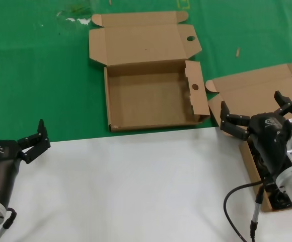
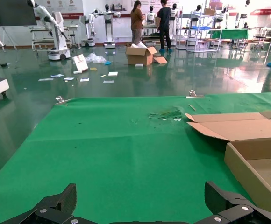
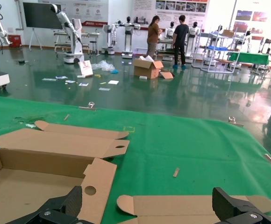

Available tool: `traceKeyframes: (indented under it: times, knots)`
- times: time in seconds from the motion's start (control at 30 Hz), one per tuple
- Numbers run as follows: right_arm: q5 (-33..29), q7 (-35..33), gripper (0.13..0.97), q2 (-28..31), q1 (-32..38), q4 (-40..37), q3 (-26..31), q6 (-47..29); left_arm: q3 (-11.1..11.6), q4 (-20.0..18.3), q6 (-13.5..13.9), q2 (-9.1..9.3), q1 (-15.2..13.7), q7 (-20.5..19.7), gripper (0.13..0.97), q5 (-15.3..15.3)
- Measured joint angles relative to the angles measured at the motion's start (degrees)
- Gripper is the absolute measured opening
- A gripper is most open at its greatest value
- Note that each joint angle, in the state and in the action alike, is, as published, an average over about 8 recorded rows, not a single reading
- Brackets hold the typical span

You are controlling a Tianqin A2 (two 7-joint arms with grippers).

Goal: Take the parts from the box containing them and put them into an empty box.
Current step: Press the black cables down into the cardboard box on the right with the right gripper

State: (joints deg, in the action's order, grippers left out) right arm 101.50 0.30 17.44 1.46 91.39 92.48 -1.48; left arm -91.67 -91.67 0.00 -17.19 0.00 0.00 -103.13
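The empty box (image 1: 151, 96) with round-holed flaps lies open in the middle of the green mat; it also shows in the right wrist view (image 3: 32, 182) and the left wrist view (image 2: 257, 163). The plain-lidded box (image 1: 259, 93) lies at the right, its lid with an ear tab showing in the right wrist view (image 3: 187, 205). Black cords (image 1: 281, 199) lie inside it, mostly hidden under my right arm. My right gripper (image 1: 259, 117) is open and empty above this box, its fingertips (image 3: 74, 199) wide apart. My left gripper (image 1: 33, 141) is open and empty at the left, at the mat's front edge.
A white surface (image 1: 136, 191) covers the front of the table, the green mat (image 1: 40, 75) the back. A small scrap (image 1: 237, 51) lies on the mat at the back right. My right arm's own black cable (image 1: 236, 201) hangs over the white area.
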Motion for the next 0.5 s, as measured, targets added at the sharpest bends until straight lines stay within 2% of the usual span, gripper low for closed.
traceKeyframes:
  times: [0.5]
  knots:
    - [0.00, 0.00, 0.966, 0.00, 0.00, 0.00, 0.00, 0.00, 0.00, 0.00, 0.00, 0.00, 0.00, 0.00, 0.965, 0.00]
